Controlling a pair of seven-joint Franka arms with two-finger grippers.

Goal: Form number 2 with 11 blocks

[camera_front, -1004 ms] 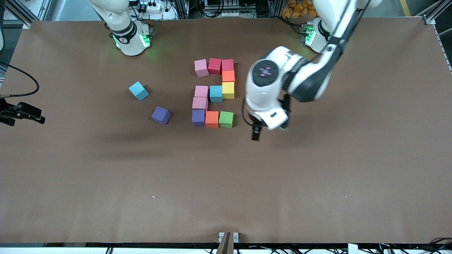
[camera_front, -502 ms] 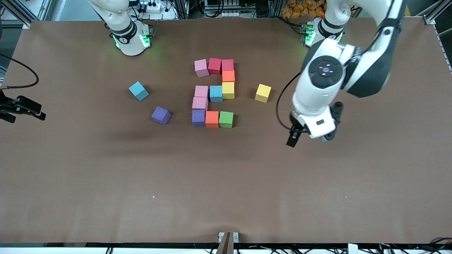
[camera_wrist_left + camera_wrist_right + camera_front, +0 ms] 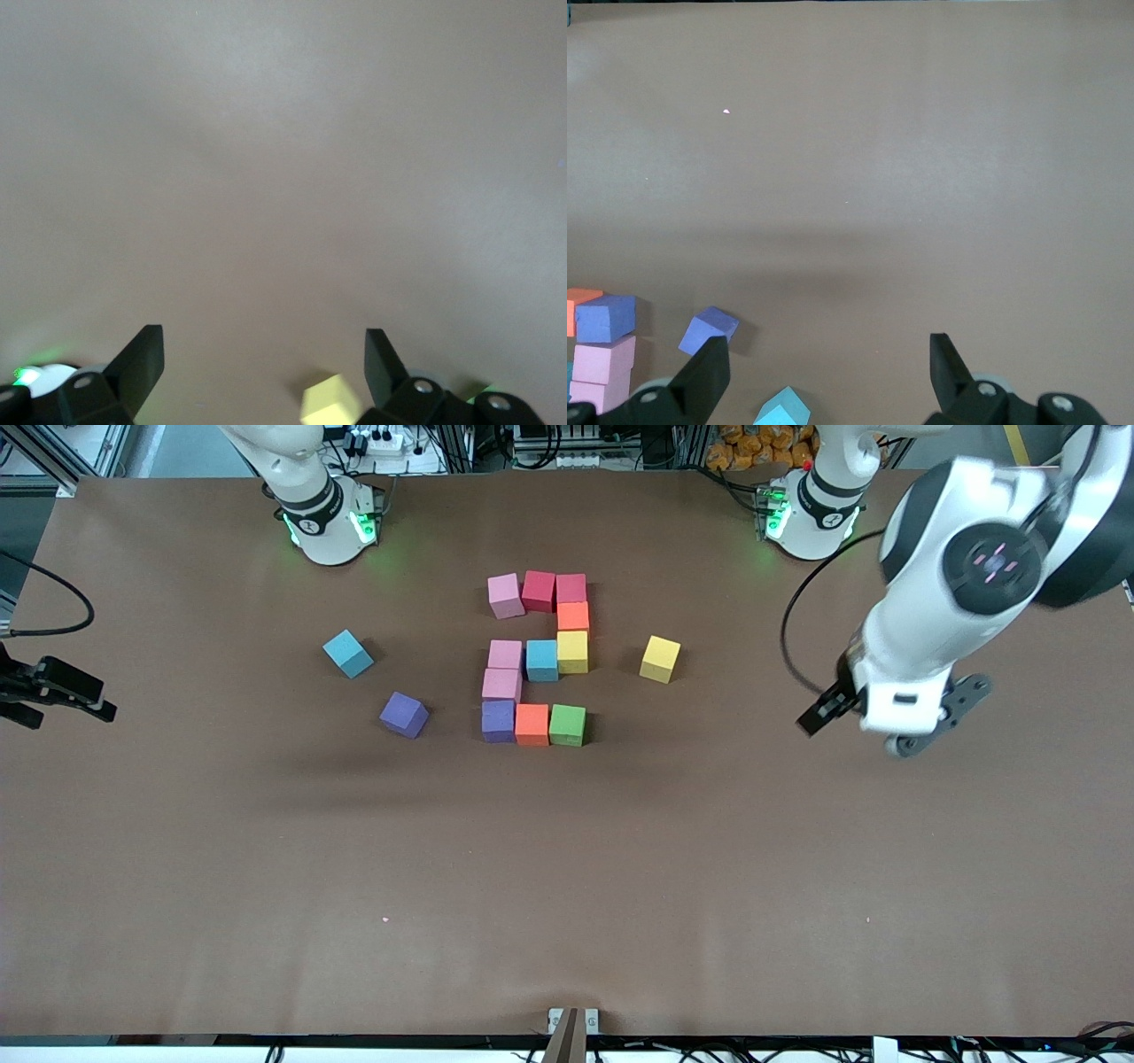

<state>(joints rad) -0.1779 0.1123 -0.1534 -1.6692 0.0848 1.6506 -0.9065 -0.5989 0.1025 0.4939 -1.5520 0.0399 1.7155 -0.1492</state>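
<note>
The number 2 (image 3: 537,657) lies mid-table, made of touching blocks: pink, red and crimson across its farthest row, orange, yellow, light blue and two pinks below, then purple, orange and green (image 3: 567,724) nearest the front camera. A loose yellow block (image 3: 660,659) (image 3: 330,400) sits beside it toward the left arm's end. Loose light blue (image 3: 347,653) (image 3: 782,408) and purple (image 3: 404,714) (image 3: 709,329) blocks lie toward the right arm's end. My left gripper (image 3: 819,713) (image 3: 264,354) hangs open and empty over bare table. My right gripper (image 3: 62,695) (image 3: 830,359) waits open above the table's edge.
Brown table surface (image 3: 567,886) stretches wide on the front camera's side of the blocks. Both arm bases with green lights (image 3: 328,527) (image 3: 802,509) stand along the farthest edge. A small bracket (image 3: 573,1020) sits at the nearest edge.
My left arm has swung away from beside the number 2 toward its own end of the table, uncovering the loose yellow block. The right gripper barely shifted. No block moved.
</note>
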